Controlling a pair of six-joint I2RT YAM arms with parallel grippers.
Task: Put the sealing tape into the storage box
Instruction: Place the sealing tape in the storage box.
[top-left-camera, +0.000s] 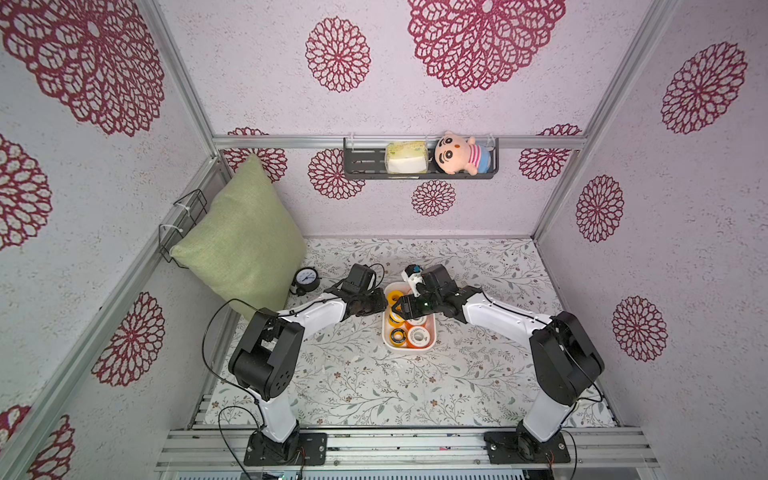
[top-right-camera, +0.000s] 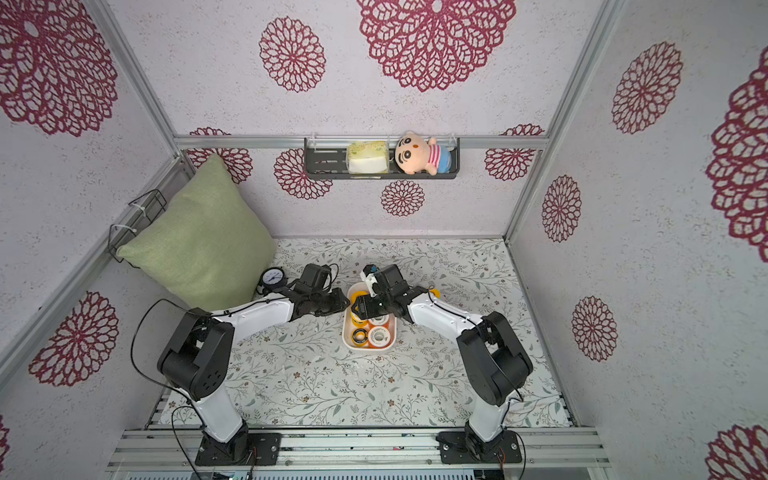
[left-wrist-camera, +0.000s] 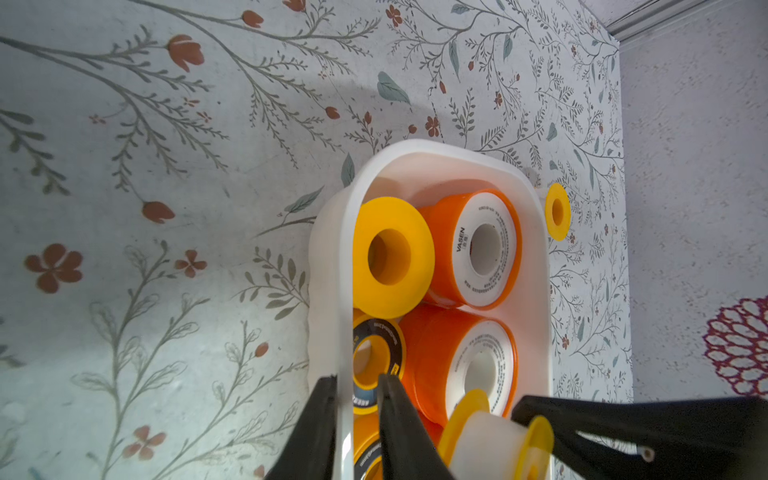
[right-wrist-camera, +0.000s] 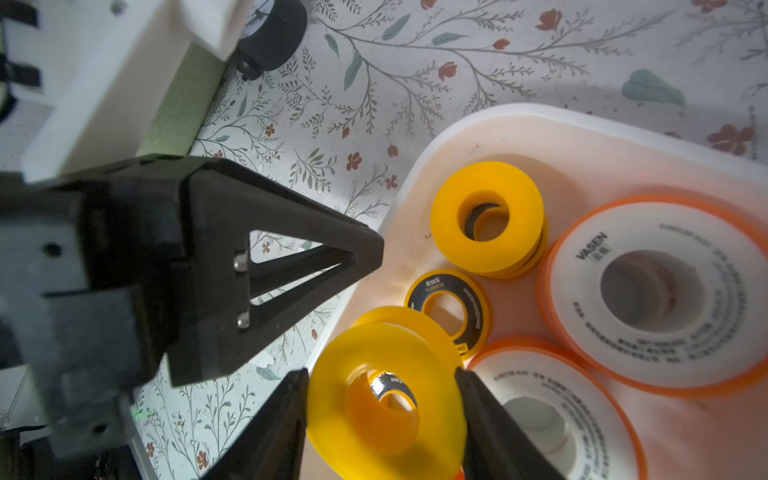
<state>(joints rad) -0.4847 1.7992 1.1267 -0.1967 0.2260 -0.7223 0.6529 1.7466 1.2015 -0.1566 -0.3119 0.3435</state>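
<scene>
Crowded drop: my right pincer (right-wrist-camera: 381, 374) hangs over the storage box (left-wrist-camera: 436, 149), pinching a yellow spool (right-wrist-camera: 345, 419) of the sealing tape across its rims, hole facing the wrist camera. My left pincer (left-wrist-camera: 355, 378) is pressed almost together astride the box wall nearest it and seems to nip that wall, though the wrist view cuts off too low for me to swear the pads bite.

Below the right pincer the box is already packed, with white-faced orange spools (right-wrist-camera: 648, 291), a black-faced spool (right-wrist-camera: 449, 307) and another yellow one (right-wrist-camera: 486, 216) lying flat.

I judge the main risk to be the release. Let go on edge above that uneven layer, the spool could strike a rim, roll and hop the shallow wall onto the bench.

The two pincers also work close together, so a sideways correction by either arm could knock them against each other. If my left arm shifts while clamped, it may tilt or drag the box and spill what is stored.

A stray yellow spool (left-wrist-camera: 557, 212) stands outside, just beyond the wall opposite my left pincer and beside my right arm, which could sweep it away.
</scene>
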